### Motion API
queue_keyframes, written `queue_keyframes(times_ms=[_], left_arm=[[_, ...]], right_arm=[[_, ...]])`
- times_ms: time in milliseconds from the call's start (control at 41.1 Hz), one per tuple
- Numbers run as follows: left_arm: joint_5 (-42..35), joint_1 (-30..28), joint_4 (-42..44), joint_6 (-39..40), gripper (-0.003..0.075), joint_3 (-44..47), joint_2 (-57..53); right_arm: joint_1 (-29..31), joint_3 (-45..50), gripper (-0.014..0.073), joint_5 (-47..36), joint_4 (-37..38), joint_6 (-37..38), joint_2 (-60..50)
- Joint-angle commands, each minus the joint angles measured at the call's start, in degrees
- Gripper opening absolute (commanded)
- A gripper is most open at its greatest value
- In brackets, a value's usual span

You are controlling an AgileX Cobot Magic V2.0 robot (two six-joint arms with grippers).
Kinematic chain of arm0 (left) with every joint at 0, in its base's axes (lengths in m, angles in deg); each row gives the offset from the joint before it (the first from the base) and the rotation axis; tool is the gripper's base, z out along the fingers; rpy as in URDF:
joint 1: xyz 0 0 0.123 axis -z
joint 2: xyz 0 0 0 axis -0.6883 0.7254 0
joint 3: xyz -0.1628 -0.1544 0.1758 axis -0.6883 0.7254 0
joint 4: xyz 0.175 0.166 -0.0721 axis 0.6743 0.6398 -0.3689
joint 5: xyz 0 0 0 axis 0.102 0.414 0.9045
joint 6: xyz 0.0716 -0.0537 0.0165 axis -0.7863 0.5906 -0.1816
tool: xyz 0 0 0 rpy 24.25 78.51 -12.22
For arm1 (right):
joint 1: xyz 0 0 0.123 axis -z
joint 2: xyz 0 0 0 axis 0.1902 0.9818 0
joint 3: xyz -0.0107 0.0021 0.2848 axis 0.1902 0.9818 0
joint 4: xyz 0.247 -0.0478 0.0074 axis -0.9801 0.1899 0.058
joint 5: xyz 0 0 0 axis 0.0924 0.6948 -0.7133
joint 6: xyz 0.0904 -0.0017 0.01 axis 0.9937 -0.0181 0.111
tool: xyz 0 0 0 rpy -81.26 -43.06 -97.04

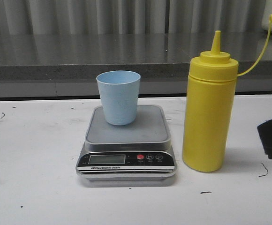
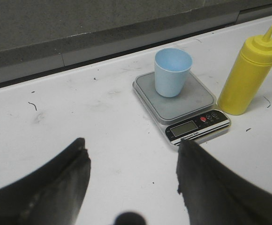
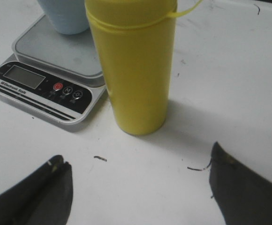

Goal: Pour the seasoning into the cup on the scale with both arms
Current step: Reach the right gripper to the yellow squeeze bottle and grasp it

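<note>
Table [image 1: 33,187]: white, scuffed, carries all items; dark ledge runs along the far side, close behind the scale. Wide open room on the robot's left and in front; less room on the right, where a dark edge of the right arm shows at frame border in front view.

Seasoning bottle [image 1: 207,108]: yellow squeeze type, upright, standing just beside the scale on its right, not touching as far as seen. Cap off the nozzle, hanging on its tether up and to the right.

Scale [image 1: 126,145]: flat on table, display facing robot, reading too faint to tell.

Cup [image 1: 118,96]: light blue, upright on the platform, set toward its rear. Looks empty.

Right hand [image 3: 140,187]: wide open, holds nothing, facing the bottle's lower body, short of contact. Left hand [image 2: 131,173]: part open, empty, well back from the scale.

Judgement: step in hand = grasp bottle w/ right hand. Recommend gripping mid-body, square on, light enough not to squirt early. Keep clear of scale's right edge; mind the tether. Left hand has free approach to steady the cup.
</note>
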Motion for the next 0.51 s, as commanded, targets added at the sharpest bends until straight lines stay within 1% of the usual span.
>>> queue_keyframes(times_ms=[0,122,341,414,487], left_arm=[[-4.19,0.29,-0.04,0.63,0.0409,-1.36,0.56],[-4.19,0.29,-0.04,0.63,0.0409,-1.36,0.56],[-4.19,0.29,-0.04,0.63,0.0409,-1.36,0.56],[-4.19,0.29,-0.04,0.63,0.0409,-1.36,0.56],[-4.19,0.29,-0.04,0.63,0.0409,-1.36,0.56]], right_arm=[[-2.04,0.52,0.0614,-14.73,1.5,-0.66,3.21],[-3.94,1.3,0.0614,-23.83,1.76,-0.66,8.3],[-4.09,1.3,0.0614,-37.56,1.86,0.07,18.6],[-4.09,1.3,0.0614,-41.31,2.48,2.02,22.0],[-4.09,1.3,0.0614,-45.4,5.07,5.04,24.94]])
